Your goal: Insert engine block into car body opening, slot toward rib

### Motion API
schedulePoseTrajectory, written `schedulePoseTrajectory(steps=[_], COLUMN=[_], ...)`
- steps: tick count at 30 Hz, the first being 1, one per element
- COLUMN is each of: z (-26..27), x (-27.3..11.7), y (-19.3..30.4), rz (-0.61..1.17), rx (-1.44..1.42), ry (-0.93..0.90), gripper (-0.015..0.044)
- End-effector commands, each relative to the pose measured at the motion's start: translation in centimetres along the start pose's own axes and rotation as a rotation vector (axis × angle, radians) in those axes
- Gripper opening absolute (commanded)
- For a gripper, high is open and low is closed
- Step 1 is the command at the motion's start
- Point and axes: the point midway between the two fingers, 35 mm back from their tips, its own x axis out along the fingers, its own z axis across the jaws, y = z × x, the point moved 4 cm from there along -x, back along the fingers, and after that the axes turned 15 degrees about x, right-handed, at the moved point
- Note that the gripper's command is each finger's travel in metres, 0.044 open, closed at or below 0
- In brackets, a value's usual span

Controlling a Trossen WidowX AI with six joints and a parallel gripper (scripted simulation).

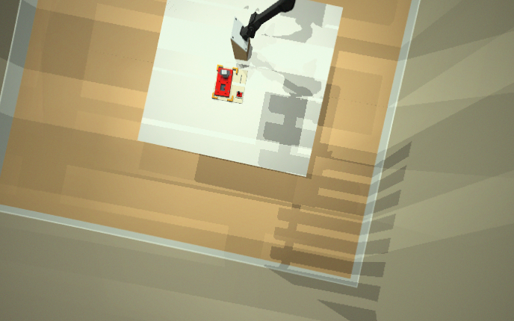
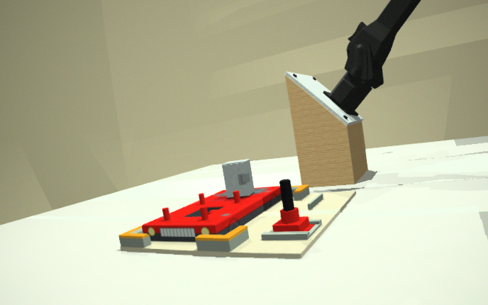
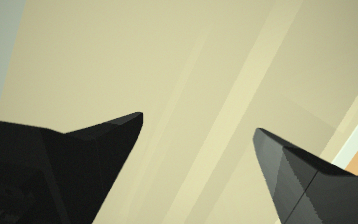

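Most of the arm (image 1: 267, 16) (image 2: 369, 49) runs off the edge of both my outside views, so there I can't see the gripper (image 3: 198, 125) at all; only the wrist view gives me its two dark fingers, their rear parts cropped. They stand wide apart, nearly as far as they go, with plain wall behind the gap and nothing held. Beyond the right-hand finger in that picture I get a sliver of white edge and some orange surface, but none of the task's parts. I can't judge from this how far the gripper is from the car body (image 1: 223, 80) (image 2: 254, 202). The grey piece I take for the engine block (image 1: 224, 72) (image 2: 237, 179) stands upright on the car body, away from the gripper's fingers, at the end nearer the arm's wooden mount (image 1: 240, 49) (image 2: 321, 151). It is a pale, tall, boxy thing with a small squarish darker detail on one side; I can't tell whether that is the slot. Its foot is partly hidden by a red peg (image 2: 237, 196), so I can't confirm how it is seated. The dark opening (image 1: 223, 86) (image 2: 200, 212) lies apart from it, among the pegs, and the rib is too small to make out surely.
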Motion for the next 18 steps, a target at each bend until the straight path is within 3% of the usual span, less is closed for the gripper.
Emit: schedulePoseTrajectory(steps=[1, 18], z=[0.0, 5.5], x=[0.0, -4.9], y=[0.0, 6.0], rz=[0.000, 0.061], rx=[0.000, -0.268], ry=[0.000, -0.341], gripper=[0.0426, 0.0440])
